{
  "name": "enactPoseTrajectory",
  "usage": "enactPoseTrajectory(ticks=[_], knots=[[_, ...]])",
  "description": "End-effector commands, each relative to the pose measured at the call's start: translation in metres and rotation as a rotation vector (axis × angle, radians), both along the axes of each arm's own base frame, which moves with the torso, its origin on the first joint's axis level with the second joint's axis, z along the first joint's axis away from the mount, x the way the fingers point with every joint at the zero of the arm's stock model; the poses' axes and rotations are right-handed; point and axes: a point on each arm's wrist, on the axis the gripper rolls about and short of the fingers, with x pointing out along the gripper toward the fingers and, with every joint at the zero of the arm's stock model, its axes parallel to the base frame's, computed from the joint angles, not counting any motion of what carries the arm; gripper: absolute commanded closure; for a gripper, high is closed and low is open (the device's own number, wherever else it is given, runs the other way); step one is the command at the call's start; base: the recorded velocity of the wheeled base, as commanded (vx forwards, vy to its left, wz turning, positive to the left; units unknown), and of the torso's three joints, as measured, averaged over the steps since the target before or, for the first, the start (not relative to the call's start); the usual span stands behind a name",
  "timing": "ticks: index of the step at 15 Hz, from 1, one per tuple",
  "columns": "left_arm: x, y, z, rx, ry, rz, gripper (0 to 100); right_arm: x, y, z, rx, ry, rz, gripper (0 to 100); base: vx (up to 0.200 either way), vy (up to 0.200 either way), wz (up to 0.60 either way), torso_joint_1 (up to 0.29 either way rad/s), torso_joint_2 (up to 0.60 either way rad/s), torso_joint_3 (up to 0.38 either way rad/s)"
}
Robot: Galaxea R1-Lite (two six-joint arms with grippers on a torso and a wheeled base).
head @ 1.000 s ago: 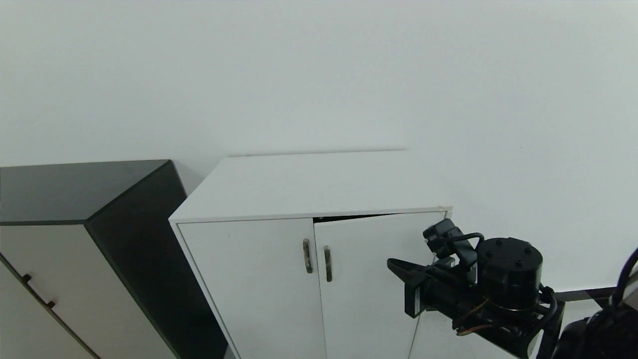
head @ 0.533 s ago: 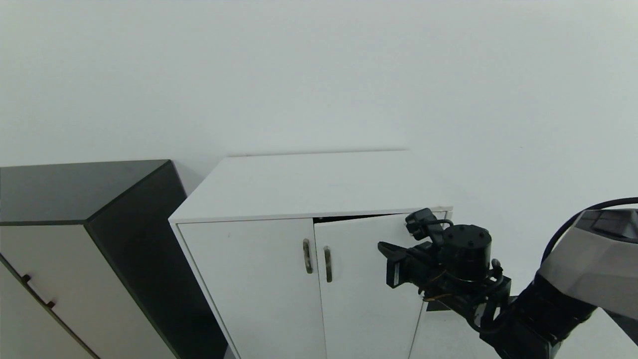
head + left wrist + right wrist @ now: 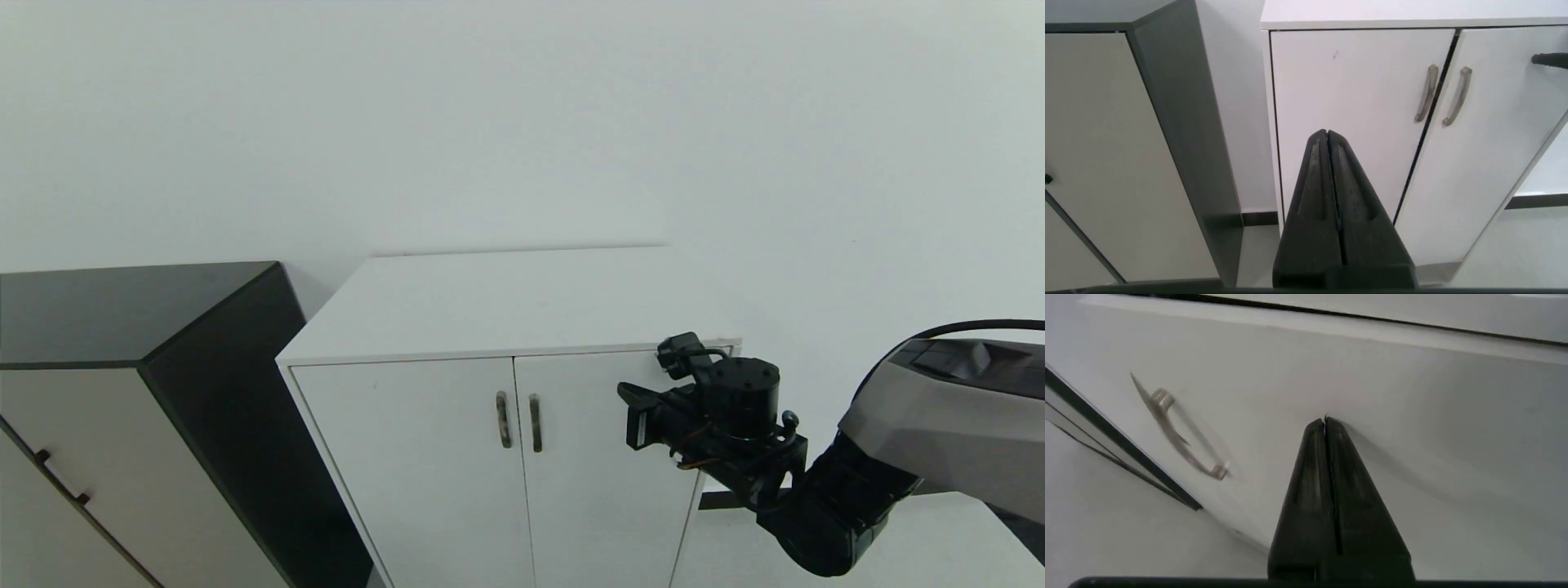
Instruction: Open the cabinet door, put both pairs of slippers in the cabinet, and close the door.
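A plain white wall (image 3: 522,122) fills the background, and a white cabinet (image 3: 506,302) stands against it. The cabinet has a flat top and two doors side by side. Both doors lie flush with the front, with only a thin dark seam between them. The left door (image 3: 408,474) and the right door (image 3: 588,490) each carry a slim metal handle beside that seam. The left handle (image 3: 504,419) and the right handle (image 3: 535,422) stand upright, just beside each other.

On the robot's left, close by the white cabinet, stands a second cabinet (image 3: 220,359) with a black top, a black side and pale fronts. A small dark pull (image 3: 61,478) sits on one of those fronts.

The right hand (image 3: 1325,423) is at the right door, in its upper part, between the right handle and the door's outer edge. Its two black fingers are pressed together with nothing between them. Their tips touch the door's white face (the right wrist view shows the contact clearly).

The left hand (image 3: 1328,135) hangs in front of the cabinet, well apart from it, pointing toward the left door. Its fingers are also clenched together and hold nothing. Below it, pale floor (image 3: 1257,245) meets a dark skirting strip (image 3: 1259,217) in the gap between the two cabinets.
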Motion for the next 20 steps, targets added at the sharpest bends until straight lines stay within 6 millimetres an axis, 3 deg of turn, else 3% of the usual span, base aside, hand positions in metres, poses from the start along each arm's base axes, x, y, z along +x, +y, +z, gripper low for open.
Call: enactPoseTrajectory(ticks=[1,7,11,12,13,15,18,20], knots=[[0.000,0.000,0.000,0.000,0.001,0.001,100,0.002,0.001,-0.003,-0.002,0.001,-0.002,100,0.000,0.000,0.00,0.000,0.00,0.000],[0.000,0.000,0.000,-0.002,0.001,0.001,100,0.000,-0.001,0.000,0.000,-0.001,-0.002,100,0.000,0.000,0.00,0.000,0.00,0.000],[0.000,0.000,0.000,-0.003,0.001,0.001,100,-0.043,-0.032,0.036,-0.017,-0.043,-0.061,100,0.000,0.000,0.00,0.000,0.00,0.000],[0.000,0.000,0.000,-0.003,0.001,0.001,100,-0.059,-0.049,0.048,-0.028,-0.059,-0.101,100,0.000,0.000,0.00,0.000,0.00,0.000],[0.000,0.000,0.000,-0.003,0.001,0.001,100,-0.088,-0.083,0.063,-0.065,-0.086,-0.193,100,0.000,0.000,0.00,0.000,0.00,0.000],[0.000,0.000,0.000,-0.003,0.000,0.002,100,-0.124,-0.125,0.075,-0.122,-0.104,-0.361,100,0.000,0.000,0.00,0.000,0.00,0.000],[0.000,0.000,0.000,-0.005,0.000,0.006,100,-0.190,-0.181,0.075,-0.150,-0.078,-0.521,100,0.000,0.000,0.00,0.000,0.00,0.000],[0.000,0.000,0.000,-0.006,-0.001,0.007,100,-0.233,-0.203,0.069,-0.162,-0.059,-0.599,100,0.000,0.000,0.00,0.000,0.00,0.000]])
